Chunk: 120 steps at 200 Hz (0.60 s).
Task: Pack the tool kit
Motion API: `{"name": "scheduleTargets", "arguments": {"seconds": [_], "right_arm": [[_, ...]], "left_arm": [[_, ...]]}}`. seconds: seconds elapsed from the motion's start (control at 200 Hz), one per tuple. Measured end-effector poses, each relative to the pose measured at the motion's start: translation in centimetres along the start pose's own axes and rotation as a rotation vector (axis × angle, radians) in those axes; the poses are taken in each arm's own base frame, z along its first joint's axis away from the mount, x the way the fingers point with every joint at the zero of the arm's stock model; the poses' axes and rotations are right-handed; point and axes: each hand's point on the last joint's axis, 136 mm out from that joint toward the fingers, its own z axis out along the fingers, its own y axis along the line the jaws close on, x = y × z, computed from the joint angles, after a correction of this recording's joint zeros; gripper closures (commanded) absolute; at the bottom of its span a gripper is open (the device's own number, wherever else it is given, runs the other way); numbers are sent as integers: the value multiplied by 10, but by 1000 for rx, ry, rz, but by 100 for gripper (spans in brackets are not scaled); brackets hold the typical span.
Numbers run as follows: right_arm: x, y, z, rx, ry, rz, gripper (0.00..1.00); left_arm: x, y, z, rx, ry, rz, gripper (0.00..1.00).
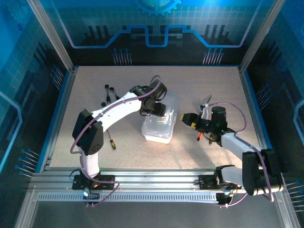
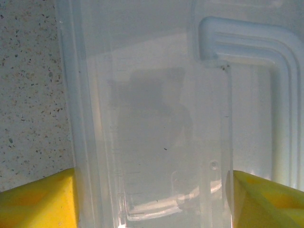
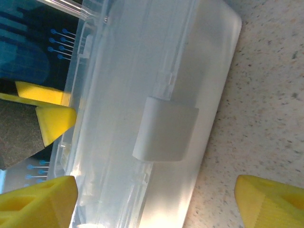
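Note:
The tool kit's clear plastic case (image 1: 159, 129) lies in the middle of the table with its lid down. My left gripper (image 1: 153, 110) reaches down onto its top. In the left wrist view its yellow fingers (image 2: 38, 204) press against both edges of a section of the case (image 2: 152, 118), so the left gripper (image 2: 152, 202) is shut on it. My right gripper (image 1: 186, 118) hovers just right of the case. It is open (image 3: 154, 199), with the case's white latch (image 3: 166, 128) between its fingers, untouched. Loose screwdrivers lie at the back left (image 1: 110, 91), front left (image 1: 111, 140) and beside the right arm (image 1: 199, 136).
Another thin tool (image 1: 205, 101) lies behind the right wrist. A blue-lit frame (image 1: 61, 104) walls the speckled table (image 1: 199, 80) on the left, right and back. The left gripper's yellow fingers (image 3: 52, 118) show at the case's far rim in the right wrist view.

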Motion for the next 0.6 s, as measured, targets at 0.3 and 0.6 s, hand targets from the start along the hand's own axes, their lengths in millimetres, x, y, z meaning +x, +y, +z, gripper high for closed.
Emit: {"name": "scheduleTargets", "arguments": {"seconds": [0.3,0.6], "right_arm": [[3,-6,26,-123,11,117,18],[5,4,44,-213,20,138,20]], "left_arm": [[1,12,-4,82,-54,-50,36],[0,14,-5,98,-58,-59,36]]}}
